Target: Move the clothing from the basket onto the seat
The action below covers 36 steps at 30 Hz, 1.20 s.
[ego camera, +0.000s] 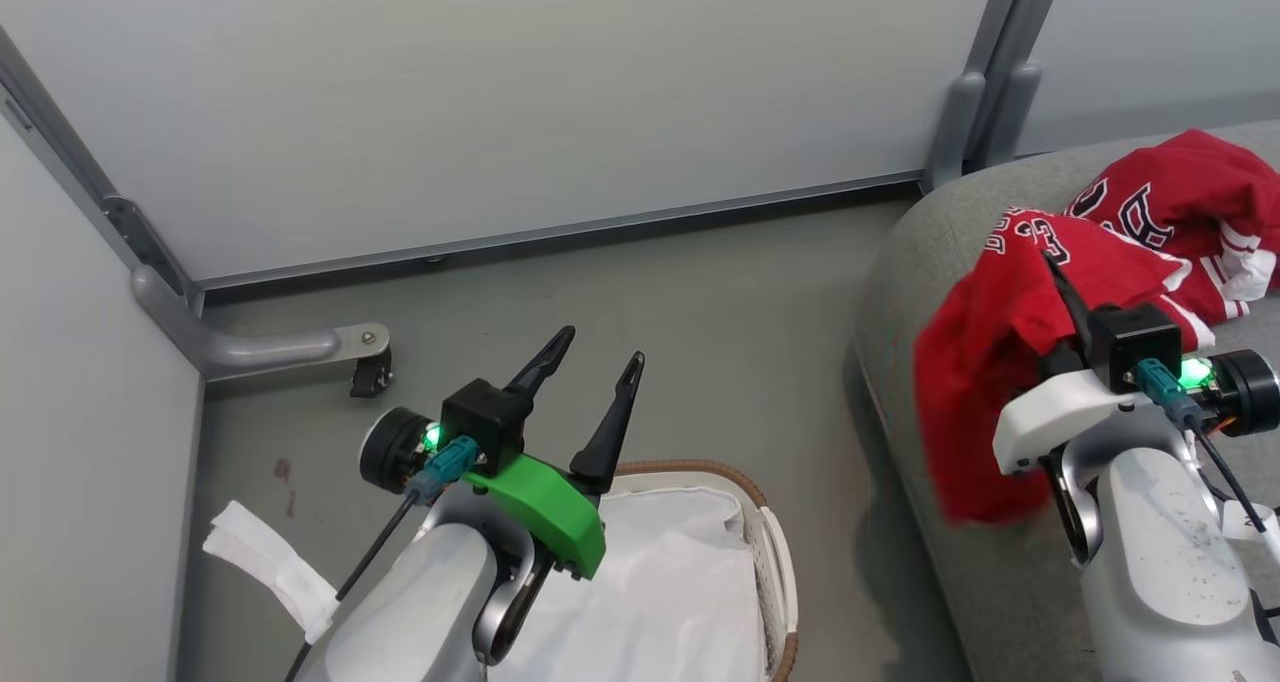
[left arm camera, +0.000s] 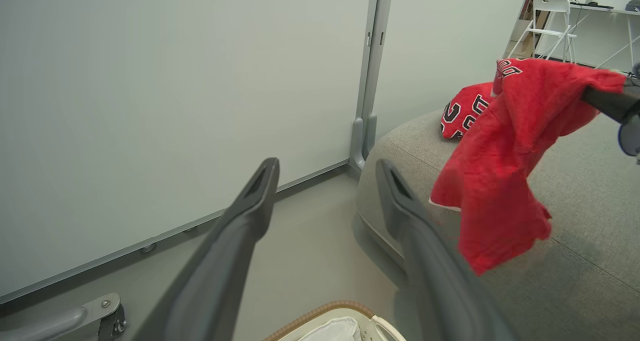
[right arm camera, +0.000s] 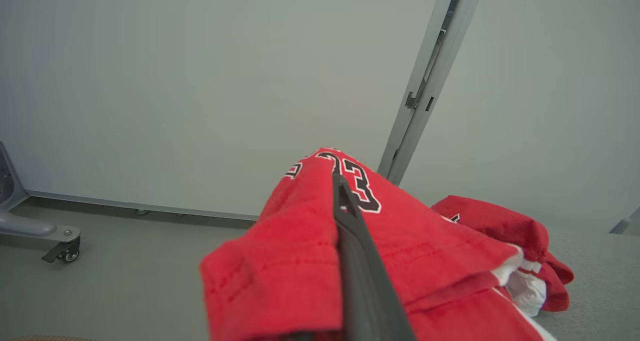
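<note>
The right gripper [ego camera: 1050,262] is pressed together on a red jersey [ego camera: 985,362], pinching it near the numbered part. The cloth drapes over the dark fingers and hangs down at the rounded front corner of the grey seat [ego camera: 900,262]. Whether its lower hem touches the cushion cannot be told. A second red garment [ego camera: 1190,197], with black-and-white lettering and white trim, lies bunched on the seat just behind the held one. The left gripper [ego camera: 600,347] is spread wide and holds nothing. It hovers over the far rim of the basket [ego camera: 775,552], with its fingers pointing toward the pale wall panel [ego camera: 500,92]. The basket stands on the grey floor [ego camera: 720,292], apart from the seat on its left side, and the part of its inside in view shows the white liner [ego camera: 670,582]. A small caster [ego camera: 370,372] on the panel's metal foot sits on the floor beyond the left gripper.
</note>
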### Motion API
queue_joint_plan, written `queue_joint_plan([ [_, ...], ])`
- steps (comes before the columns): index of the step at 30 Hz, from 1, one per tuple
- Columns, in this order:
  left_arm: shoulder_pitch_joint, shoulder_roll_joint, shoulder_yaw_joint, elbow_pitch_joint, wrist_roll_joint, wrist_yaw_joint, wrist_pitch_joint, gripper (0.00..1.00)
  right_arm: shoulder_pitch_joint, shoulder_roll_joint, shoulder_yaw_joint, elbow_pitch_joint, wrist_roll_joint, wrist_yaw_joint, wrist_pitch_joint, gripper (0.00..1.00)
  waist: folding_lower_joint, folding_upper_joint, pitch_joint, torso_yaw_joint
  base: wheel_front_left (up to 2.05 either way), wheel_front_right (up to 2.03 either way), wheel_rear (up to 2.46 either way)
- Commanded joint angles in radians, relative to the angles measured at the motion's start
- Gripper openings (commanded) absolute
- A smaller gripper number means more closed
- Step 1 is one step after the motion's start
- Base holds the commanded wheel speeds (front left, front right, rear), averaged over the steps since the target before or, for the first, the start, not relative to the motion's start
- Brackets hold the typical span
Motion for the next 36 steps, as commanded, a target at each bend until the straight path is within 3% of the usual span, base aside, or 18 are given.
queue_joint_plan([
  [1,0.018,-0.002,0.012,0.002,0.012,-0.001,-0.001,1.00,0.013,-0.004,-0.009,-0.010,0.001,-0.001,-0.002,0.00,0.0000,-0.0001,0.008,-0.010,0.00,0.00,0.00],
  [11,0.053,-0.028,0.049,0.014,0.045,-0.014,-0.001,1.00,0.002,-0.004,-0.019,-0.032,0.027,-0.001,-0.002,0.00,0.0000,-0.0001,0.029,-0.103,0.00,0.00,0.00],
  [27,0.034,-0.060,0.038,0.029,0.103,-0.029,-0.001,1.00,-0.031,-0.005,-0.045,-0.075,0.012,-0.001,-0.002,0.00,0.0000,-0.0001,0.116,-0.378,0.00,0.00,0.00],
  [36,0.000,-0.060,0.026,0.033,0.130,-0.034,-0.001,1.00,-0.053,-0.004,-0.068,-0.078,0.026,-0.001,-0.002,0.00,0.0000,-0.0001,0.186,-0.401,0.00,0.00,0.00],
])
